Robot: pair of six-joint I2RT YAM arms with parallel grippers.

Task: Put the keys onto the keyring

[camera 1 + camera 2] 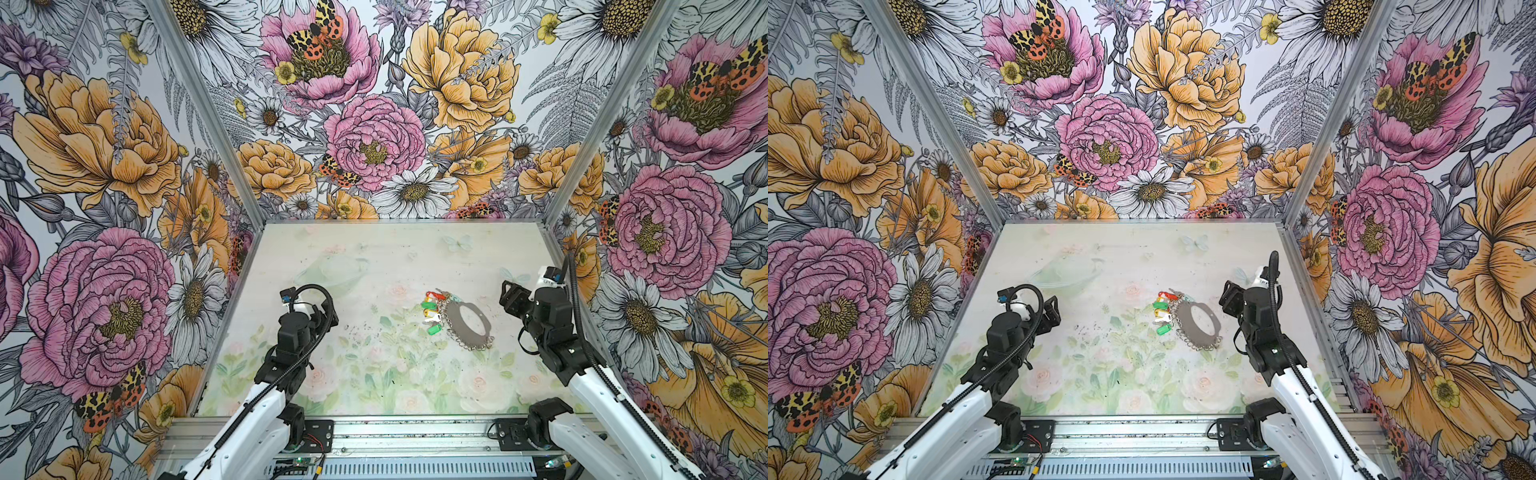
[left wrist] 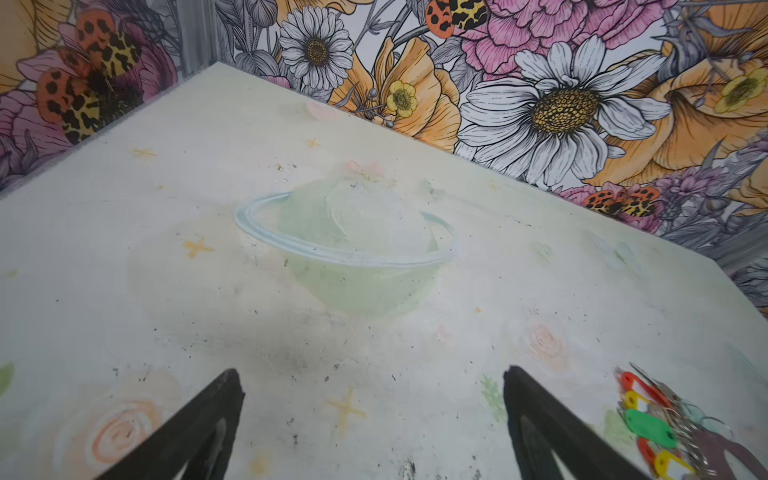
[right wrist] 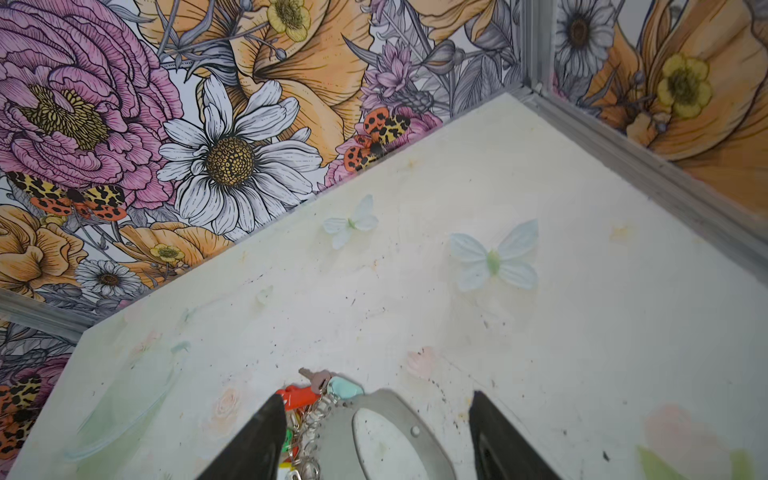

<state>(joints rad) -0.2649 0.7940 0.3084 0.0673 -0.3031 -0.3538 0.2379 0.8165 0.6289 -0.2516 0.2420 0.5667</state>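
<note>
Painted desk (image 1: 374, 257) stretching wall to wall, left pincer (image 2: 372, 374) gaping wide and empty, right pincer (image 3: 376, 397) hanging released near the keyring (image 3: 332, 438), lying right of centre, keys (image 1: 430, 305) bunching at its left edge, attachment proving hard to make out.

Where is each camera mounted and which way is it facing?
Top views: stereo pair high above the robot's base, looking down over the pale floral-printed table; left arm and right arm both show.
Left wrist: on the left arm, facing the back wall; open left gripper frames bare table, colour-tagged silver keys beside it.
Right wrist: faces the far right corner; open right gripper frames the flat grey metal keyring.
Shared: the keys show in all four.
</note>
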